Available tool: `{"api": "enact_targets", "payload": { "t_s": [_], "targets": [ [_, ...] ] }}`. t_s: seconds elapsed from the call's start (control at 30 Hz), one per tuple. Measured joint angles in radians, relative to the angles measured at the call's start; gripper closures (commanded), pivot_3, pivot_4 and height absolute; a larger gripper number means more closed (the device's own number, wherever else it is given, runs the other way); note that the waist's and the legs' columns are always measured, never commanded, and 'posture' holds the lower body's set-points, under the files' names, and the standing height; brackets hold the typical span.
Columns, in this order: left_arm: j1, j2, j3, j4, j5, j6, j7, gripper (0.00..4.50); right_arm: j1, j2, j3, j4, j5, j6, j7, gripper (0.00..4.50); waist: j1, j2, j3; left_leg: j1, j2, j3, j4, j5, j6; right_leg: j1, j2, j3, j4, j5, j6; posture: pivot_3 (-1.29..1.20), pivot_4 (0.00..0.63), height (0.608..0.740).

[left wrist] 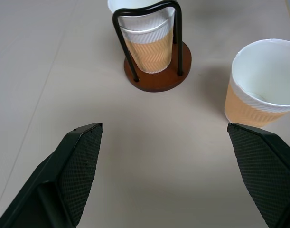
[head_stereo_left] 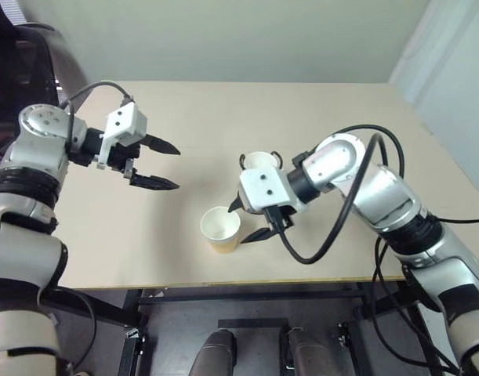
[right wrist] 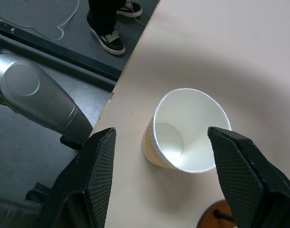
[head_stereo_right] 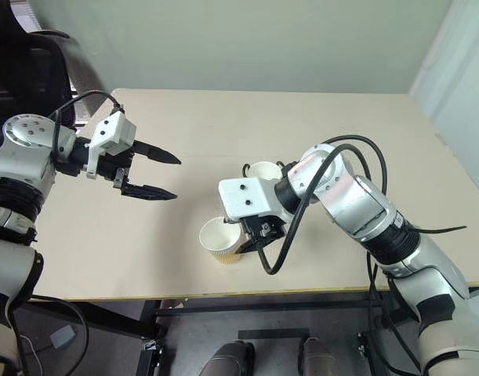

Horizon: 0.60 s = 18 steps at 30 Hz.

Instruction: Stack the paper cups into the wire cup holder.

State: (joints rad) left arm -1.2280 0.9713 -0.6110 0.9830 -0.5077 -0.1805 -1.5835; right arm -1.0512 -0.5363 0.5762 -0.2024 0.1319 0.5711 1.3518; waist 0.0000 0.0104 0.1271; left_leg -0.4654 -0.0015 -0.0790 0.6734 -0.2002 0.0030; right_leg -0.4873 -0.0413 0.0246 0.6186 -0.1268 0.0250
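Since your right gripper point(right wrist: 159, 156) is spread with the loose paper cup point(right wrist: 187, 130) upright between its fingers, go easy. It's light and crushes easily, so pinch the wall just under the rim.

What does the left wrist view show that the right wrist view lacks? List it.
Left wrist view alone: cups nested in the wire cup holder, whose loops and whole base show. Right wrist view alone: a person's shoes. Both: the loose paper cup, upright on the table, seen past open black fingers.
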Motion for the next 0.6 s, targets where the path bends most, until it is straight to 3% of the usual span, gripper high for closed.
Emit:
{"api": "enact_targets", "payload": {
  "t_s": [0.6],
  "targets": [
    [0.058,0.048,0.041,-0.083,-0.013,0.044,-0.001,0.0,0.038,0.114,0.072,0.128,-0.122,-0.134,-0.03,1.42,-0.003,0.0,0.0,0.0,0.0,0.0,0.0,0.0,0.0,0.0,0.0,0.0,0.0,0.001,-0.001,0.0,0.15,0.74]
  ]
}}
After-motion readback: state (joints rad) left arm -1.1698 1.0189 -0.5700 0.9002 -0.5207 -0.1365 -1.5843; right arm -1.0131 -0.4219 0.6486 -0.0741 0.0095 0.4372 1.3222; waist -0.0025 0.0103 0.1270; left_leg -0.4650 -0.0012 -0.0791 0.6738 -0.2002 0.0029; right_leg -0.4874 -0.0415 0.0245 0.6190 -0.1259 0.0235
